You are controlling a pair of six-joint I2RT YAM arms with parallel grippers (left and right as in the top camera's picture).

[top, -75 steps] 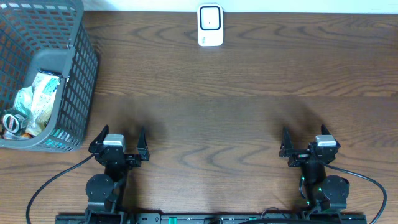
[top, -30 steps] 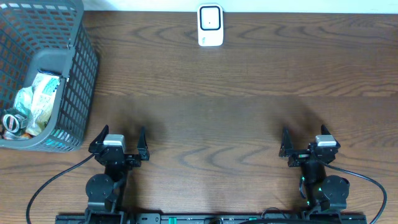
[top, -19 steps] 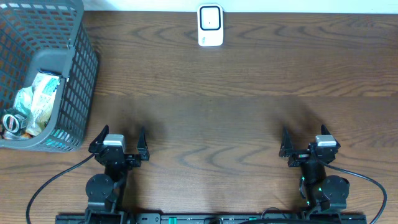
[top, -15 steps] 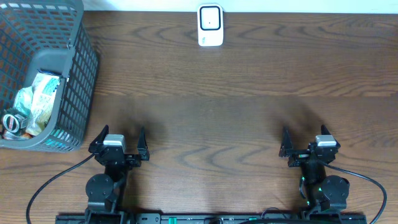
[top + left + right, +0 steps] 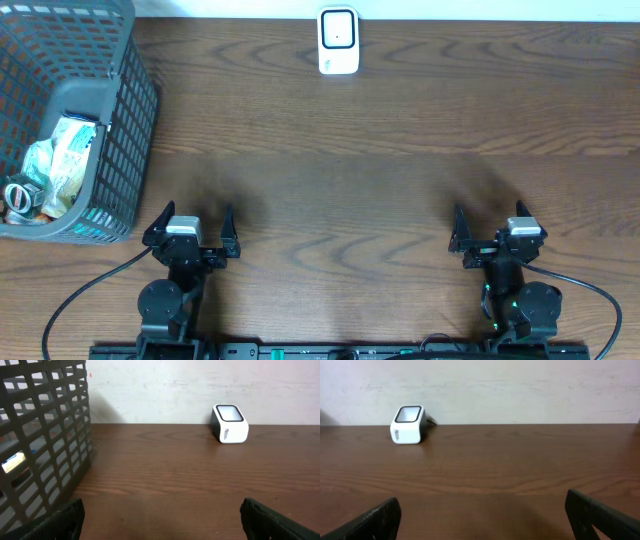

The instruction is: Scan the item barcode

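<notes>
Tucked inside a grey plastic mesh basket (image 5: 130, 110) at the far left of the dark brown wooden surface (image 5: 380, 150): a crumpled pale green and white packet (image 5: 62, 160), lying against the basket's inner wall, with a small round dark and silvery item (image 5: 18, 197) just beside it toward the near corner. Untouched by either arm. Well apart from the basket, at the far edge of the surface against the pale wall (image 5: 200, 385): a small white box-shaped scanner (image 5: 338, 40) with a dark window on its face, standing on the wood. Seen from the left wrist to the right of the basket's mesh side, and from the right wrist off to the left. Down at the near edge, one on either side: left claw (image 5: 196, 216) and right claw (image 5: 488, 214), both spread wide and gripping nothing, black fingers (image 5: 60, 522) poking into the bottom corners of each wrist view with only wood grain between them. Black cables (image 5: 80, 300) trailing from both arm bases along the near edge.
</notes>
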